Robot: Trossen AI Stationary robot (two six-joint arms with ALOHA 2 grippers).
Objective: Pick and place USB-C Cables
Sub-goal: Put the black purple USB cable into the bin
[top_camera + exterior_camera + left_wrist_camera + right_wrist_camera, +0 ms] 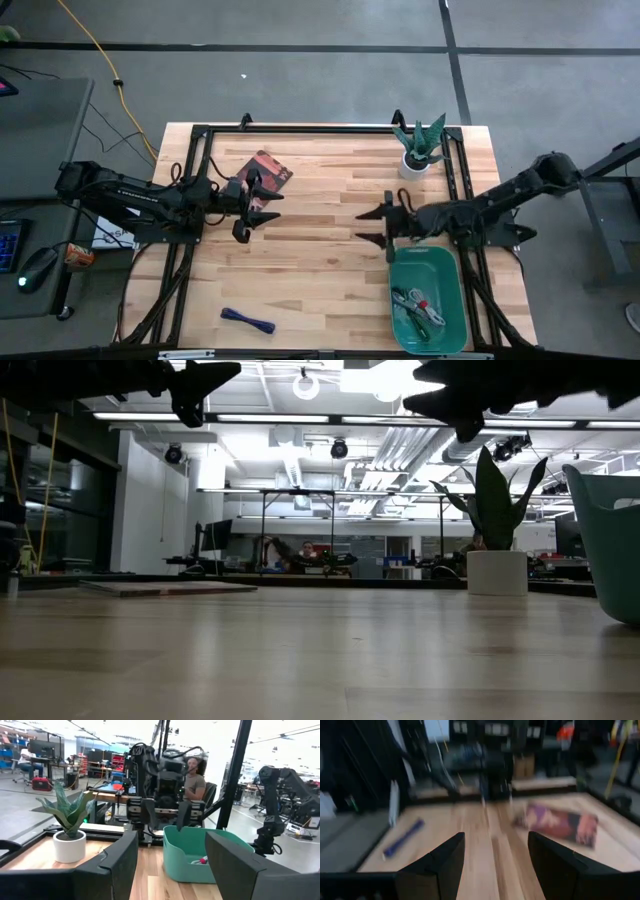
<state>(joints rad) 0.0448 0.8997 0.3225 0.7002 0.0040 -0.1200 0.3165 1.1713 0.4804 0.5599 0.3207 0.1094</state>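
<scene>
Left pincer [262,209] hangs open, well apart from blue cable [247,319].

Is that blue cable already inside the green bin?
No, the dark blue cable lies on the bare wooden table near its front edge, well apart from the green bin where other cables sit.

my right wrist view smeared throughout, booklet [559,824] and dark blue cable [402,838] mere blurs, bin [612,540] cut off at the low view's right edge, cables in bin [420,306] too small to separate
</scene>
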